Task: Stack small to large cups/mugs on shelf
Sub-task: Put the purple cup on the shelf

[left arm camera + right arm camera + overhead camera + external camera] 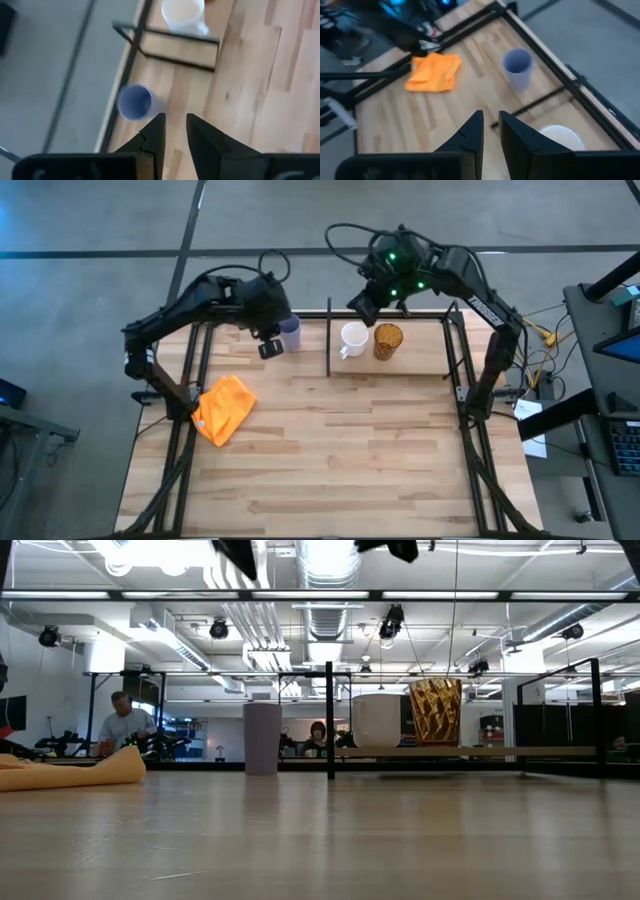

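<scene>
**Both grippers hang empty above the back of the table, tumbler not yet on the shelf**

Left gripper first, from overhead: it hangs at the back edge of the table just beside the lavender tumbler, which stands on the tabletop outside the shelf. The right gripper hovers over the shelf's back left corner. On the shelf, the white mug and the amber cup stand side by side, unstacked. An orange cloth lies well apart, toward the left.

At table height, the tumbler stands upright left of the shelf's black post, with the mug and amber cup raised on the board. Both grippers just reach down into the top of this view.

From the left wrist, the fingers show a narrow gap with nothing between them; the tumbler sits just ahead of them.

From the right wrist, the fingers are likewise slightly parted and empty, with the mug close below.

My reading: the tumbler is the piece in hand. The left gripper would need to spread wider, drop around it, close, and carry it over the rod onto the shelf. Which cup nests in which I can't judge from here.
</scene>
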